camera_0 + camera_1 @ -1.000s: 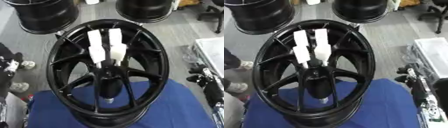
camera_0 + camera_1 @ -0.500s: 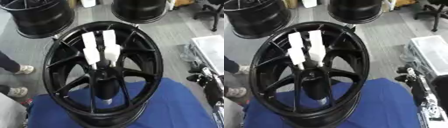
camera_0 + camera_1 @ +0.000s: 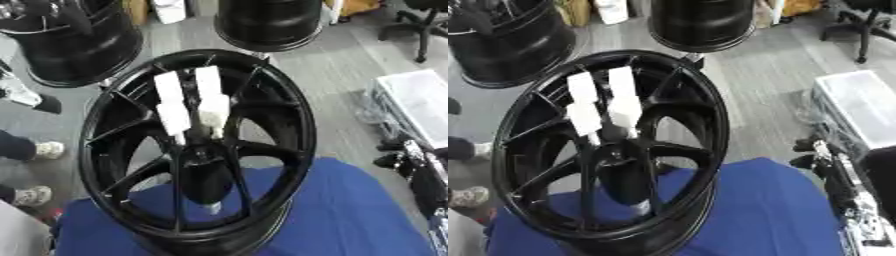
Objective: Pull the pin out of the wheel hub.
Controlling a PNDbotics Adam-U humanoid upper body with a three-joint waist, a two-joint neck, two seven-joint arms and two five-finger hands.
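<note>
While the wheel (image 3: 197,150) stood on blue cloth (image 3: 350,210), we saw 2 white pieces (image 3: 188,107) at its hub (image 3: 199,145); both of our hands showed, and extraction looked unfinished.

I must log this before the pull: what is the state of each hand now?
Left hand: partly in view at the upper left edge.
Right hand: at the lower right edge, apart from the wheel hub; state cannot be told.
</note>
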